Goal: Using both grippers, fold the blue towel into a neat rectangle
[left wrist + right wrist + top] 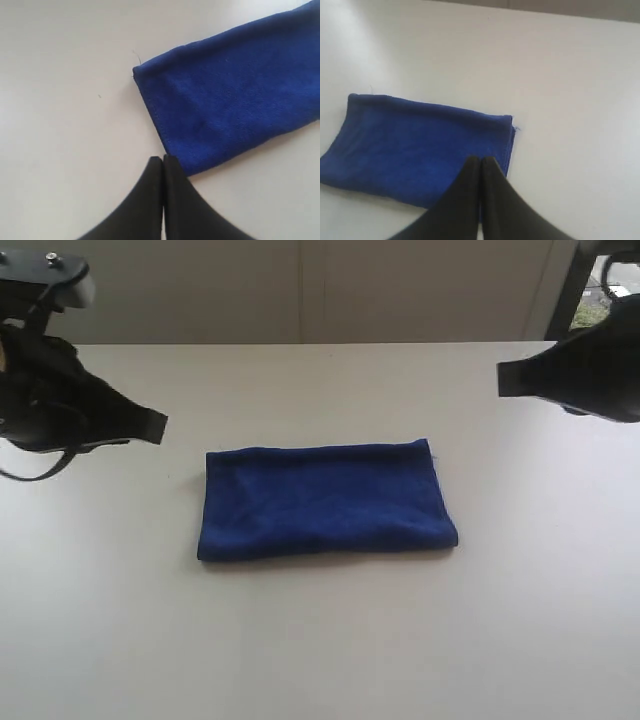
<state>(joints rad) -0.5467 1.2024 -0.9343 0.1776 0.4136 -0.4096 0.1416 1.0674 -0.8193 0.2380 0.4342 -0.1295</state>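
The blue towel lies flat on the table as a folded rectangle, mid-table. My left gripper hovers off the towel's far left corner, shut, with nothing between its fingers. In the left wrist view the left gripper has its tips pressed together beside the blue towel. My right gripper hangs above and to the right of the towel, also shut and empty. In the right wrist view the right gripper has its closed tips in front of the blue towel, near a short edge.
The pale table stretches around the towel on all sides. A light wall runs behind its far edge. A dark frame stands at the back right.
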